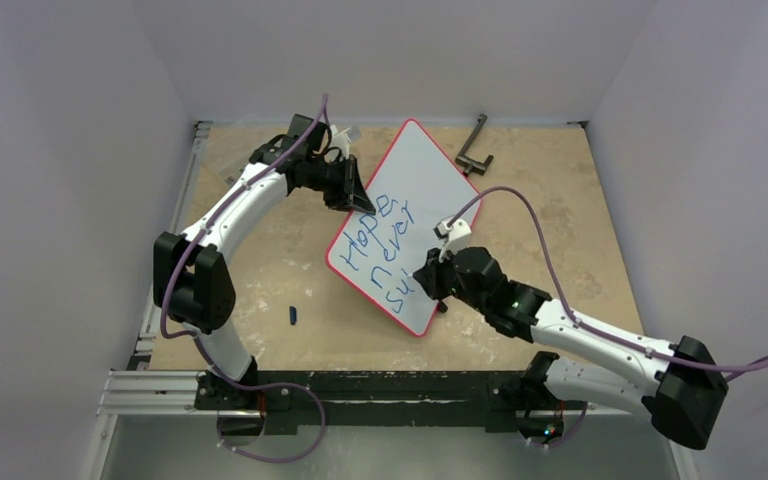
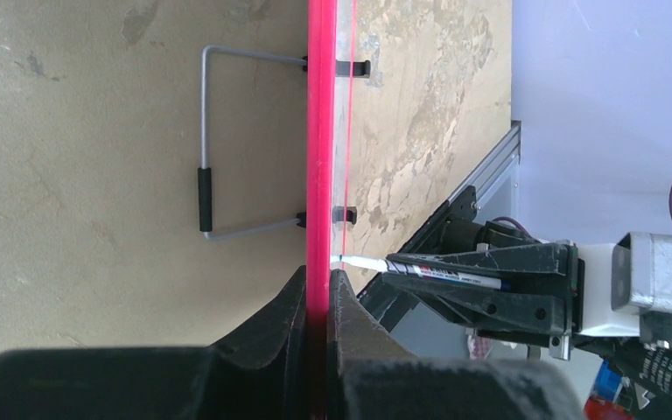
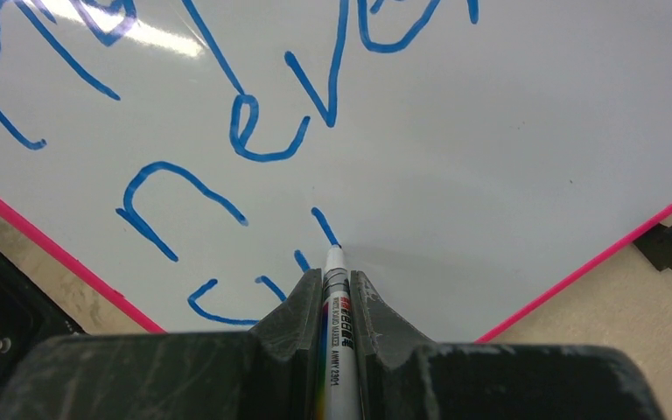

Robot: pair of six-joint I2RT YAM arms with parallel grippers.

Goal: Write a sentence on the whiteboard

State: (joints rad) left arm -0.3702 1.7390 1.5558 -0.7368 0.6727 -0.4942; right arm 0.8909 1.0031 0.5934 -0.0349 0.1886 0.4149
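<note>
The whiteboard [image 1: 430, 190] with its thin red rim lies slanted in the middle of the table. Blue lettering [image 1: 380, 245] on it reads "Hope", "never" and the start of a third line, "su". My left gripper [image 1: 352, 192] is shut on the board's left edge, seen edge-on as a red rim [image 2: 319, 131] in the left wrist view. My right gripper [image 1: 428, 278] is shut on a white marker [image 3: 337, 341]. The marker's tip [image 3: 333, 249] touches the board [image 3: 507, 157] at the end of a blue stroke. The marker also shows in the left wrist view [image 2: 429, 271].
A small dark marker cap [image 1: 293, 315] lies on the table near the left arm. A black bracket [image 1: 474, 148] stands at the back right. A grey wire stand [image 2: 208, 157] and black clips [image 2: 354, 67] are fixed behind the board.
</note>
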